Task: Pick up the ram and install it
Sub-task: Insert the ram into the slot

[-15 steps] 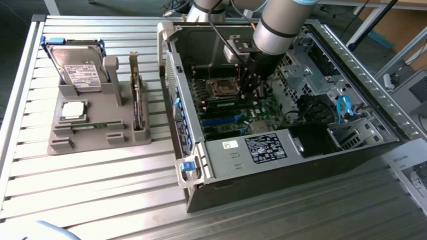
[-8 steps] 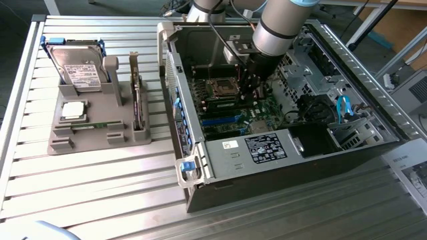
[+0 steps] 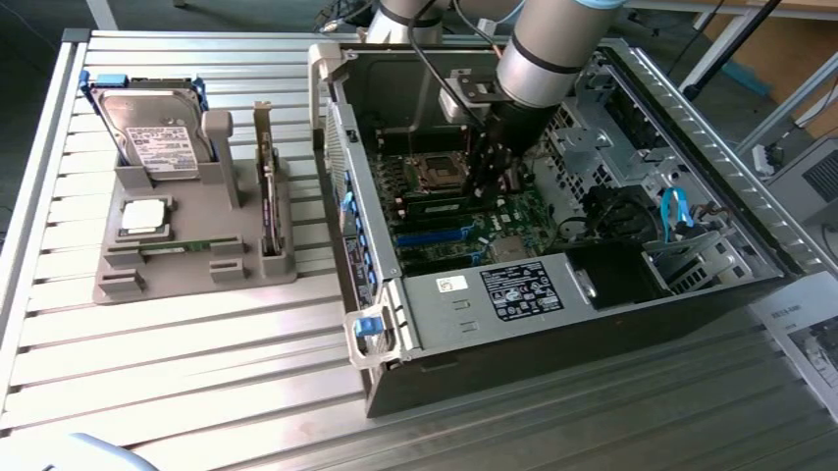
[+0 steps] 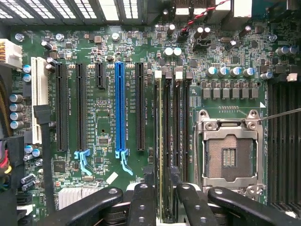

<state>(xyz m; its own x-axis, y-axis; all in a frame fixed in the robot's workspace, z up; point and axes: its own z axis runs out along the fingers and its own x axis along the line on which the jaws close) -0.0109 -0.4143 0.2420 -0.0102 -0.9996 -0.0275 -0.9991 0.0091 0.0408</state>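
Claw [image 4: 164,189] fingers stand apart, one on each side of the ram [image 4: 161,132], and neither seems to press on it, so I read the claw as open and holding nothing. The ram stands on edge in the memory slot nearest the long expansion slots, seen from above as a thin pale green line along the slot. The three memory slots between it and the empty processor socket [image 4: 230,155] look dark and unfilled. As I judge it, the picking up is done and the stick is in its place on the motherboard [image 4: 103,94]. What I cannot tell is whether it is pressed fully home, because the white latches at the slot's far end do not plainly show as locked or not. The wrist view gives this close detail: the stick's edge, the blue slot [image 4: 121,108] beside the black ones, and the fingers either side of the ram. The exterior view gives the wider setting. There the arm reaches down into the open computer case [image 3: 590,294], with the claw [image 3: 492,182] low over the board. On the worktop [image 3: 157,373] towards the exterior view's left, a grey holder [image 3: 171,280] carries the hard drive [image 3: 157,137], the square processor chip [image 3: 144,216] and the upright expansion card [image 3: 271,196]. A thin greenish strip [image 3: 177,245] lies in the holder's front groove; it may be another stick, but I cannot say.
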